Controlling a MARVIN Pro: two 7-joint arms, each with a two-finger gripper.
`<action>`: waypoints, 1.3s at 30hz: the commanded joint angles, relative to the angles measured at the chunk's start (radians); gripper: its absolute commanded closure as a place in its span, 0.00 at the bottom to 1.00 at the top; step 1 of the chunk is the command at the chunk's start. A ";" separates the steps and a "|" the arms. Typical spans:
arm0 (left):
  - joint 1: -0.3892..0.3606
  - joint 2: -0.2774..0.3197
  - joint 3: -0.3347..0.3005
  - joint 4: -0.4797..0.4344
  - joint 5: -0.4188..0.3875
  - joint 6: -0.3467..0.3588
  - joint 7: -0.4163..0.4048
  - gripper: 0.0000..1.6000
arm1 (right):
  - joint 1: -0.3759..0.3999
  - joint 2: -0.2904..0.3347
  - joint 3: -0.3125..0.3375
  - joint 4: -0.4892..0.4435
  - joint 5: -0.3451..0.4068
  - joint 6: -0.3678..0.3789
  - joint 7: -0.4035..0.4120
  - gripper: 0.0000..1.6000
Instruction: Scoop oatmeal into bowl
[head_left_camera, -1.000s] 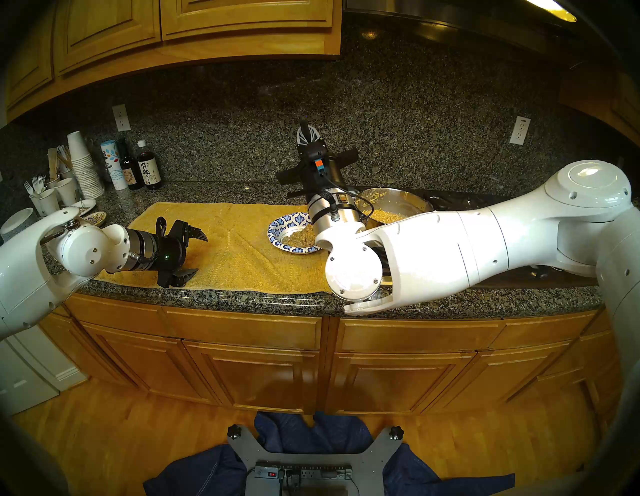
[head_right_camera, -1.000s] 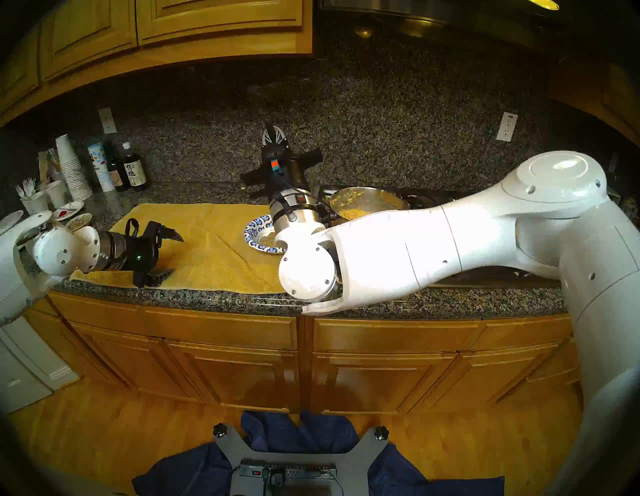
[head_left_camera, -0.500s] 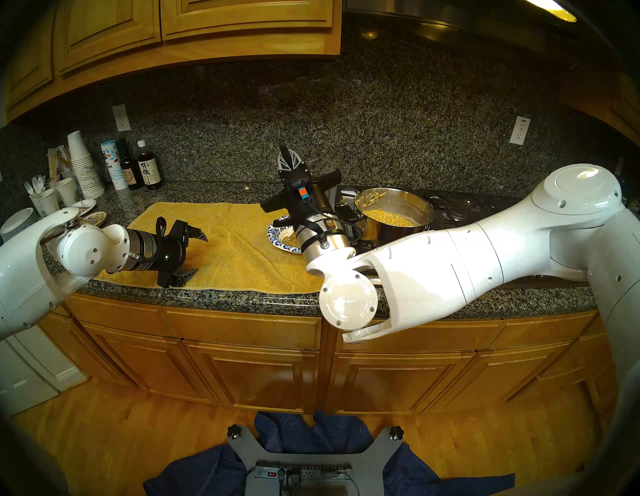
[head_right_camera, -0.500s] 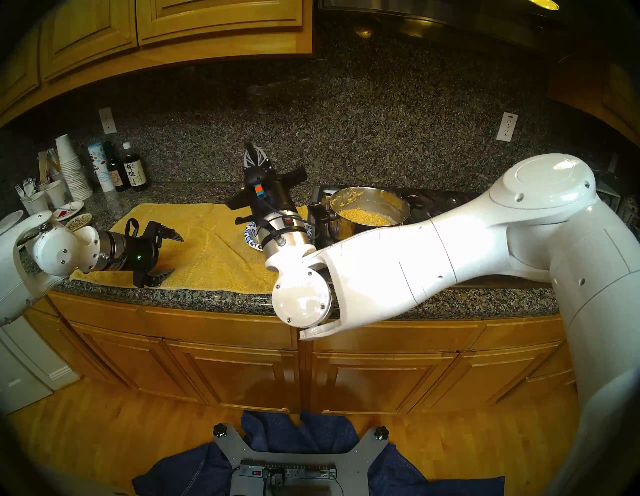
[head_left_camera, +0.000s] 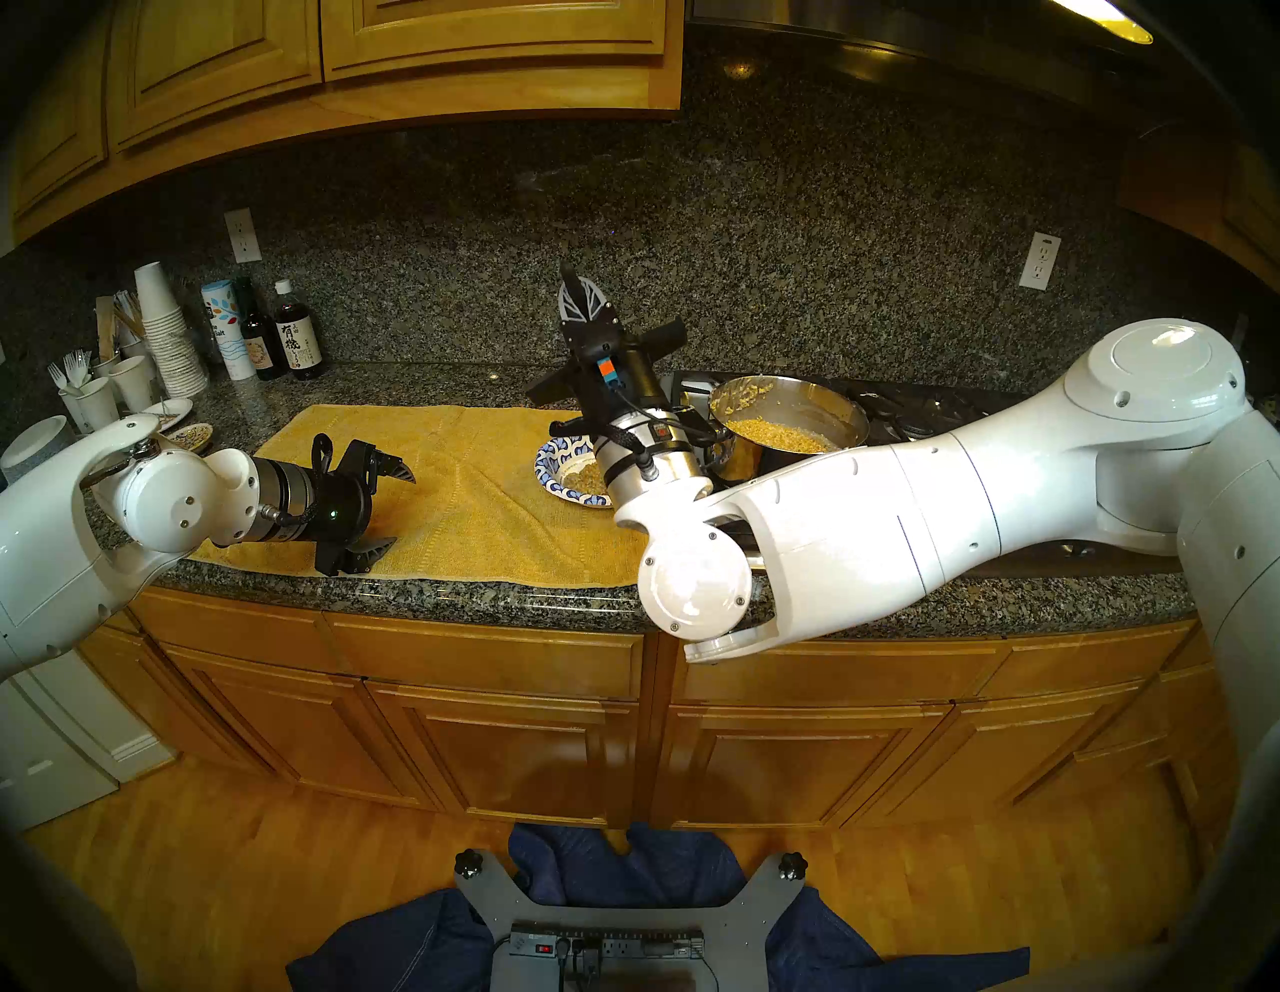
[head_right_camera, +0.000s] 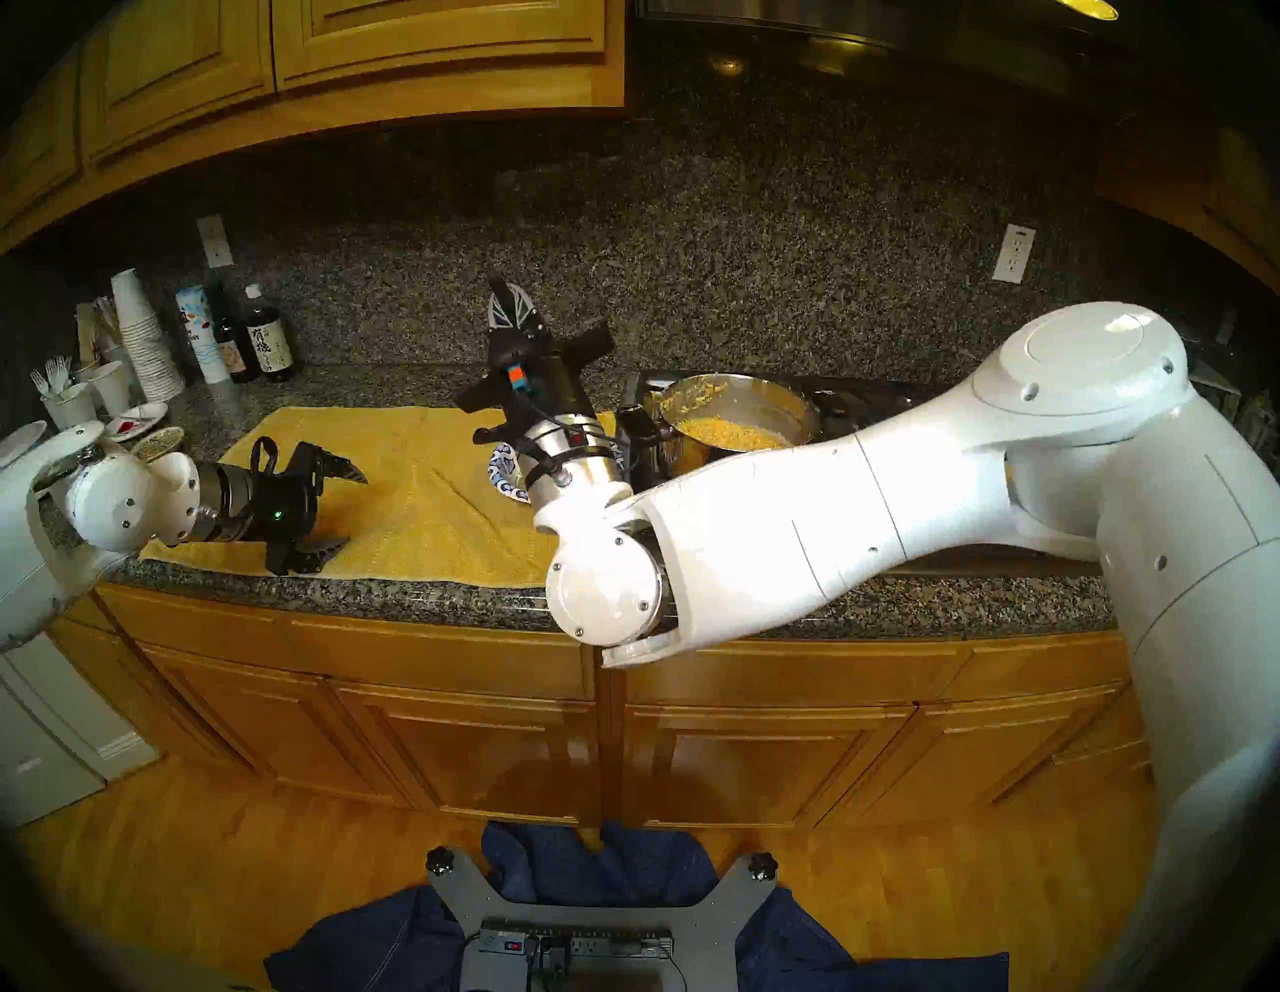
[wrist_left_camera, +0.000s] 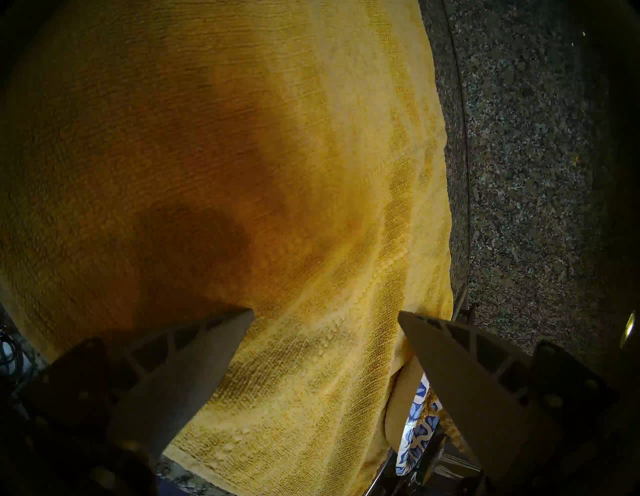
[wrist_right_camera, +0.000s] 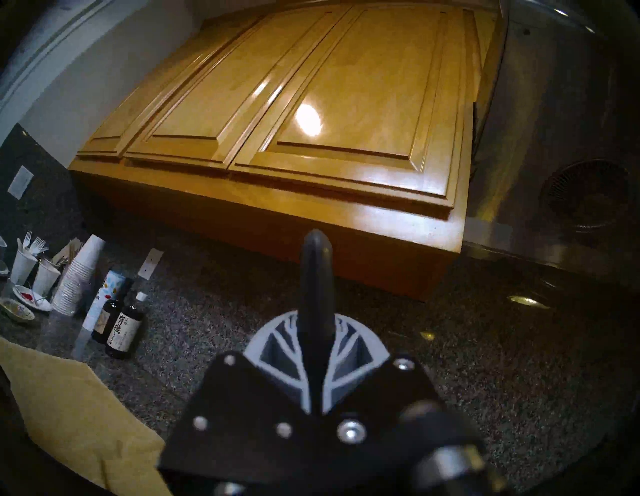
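The blue-and-white patterned paper bowl (head_left_camera: 558, 463) sits on the yellow towel (head_left_camera: 457, 485) with tan oatmeal (head_left_camera: 580, 478) in it. My right wrist covers its right half. More oatmeal (head_left_camera: 776, 434) fills the steel pot (head_left_camera: 848, 433) just right of the bowl. My right gripper (head_left_camera: 582, 305) points up at the backsplash above the bowl and is shut on a black utensil handle (wrist_right_camera: 317, 273). The utensil's scoop end is hidden. My left gripper (head_left_camera: 389, 511) is open and empty, low over the towel's left part. A sliver of the bowl's rim (wrist_left_camera: 415, 437) shows in the left wrist view.
Paper cups (head_left_camera: 163, 325), dark bottles (head_left_camera: 298, 339), forks in cups and small plates (head_left_camera: 190, 435) crowd the counter's far left. The pot stands on a black stovetop (head_left_camera: 921, 409). Upper cabinets (wrist_right_camera: 311, 114) hang above. The counter's front edge (head_left_camera: 415, 592) runs under both arms.
My right arm swung left and tipped down over the bowl with the handle, then lifted slightly. Its wrist now hides more of the bowl. The left arm has not moved.
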 joint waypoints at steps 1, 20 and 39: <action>-0.003 -0.002 -0.002 0.002 0.001 0.000 0.000 0.00 | 0.042 0.000 0.030 -0.006 0.000 -0.010 0.019 1.00; -0.003 -0.002 -0.002 0.002 0.001 0.000 0.000 0.00 | 0.007 -0.012 -0.020 -0.001 -0.023 -0.001 -0.006 1.00; -0.003 -0.002 -0.002 0.002 0.001 0.000 0.000 0.00 | 0.058 0.037 0.057 -0.013 0.014 -0.024 -0.015 1.00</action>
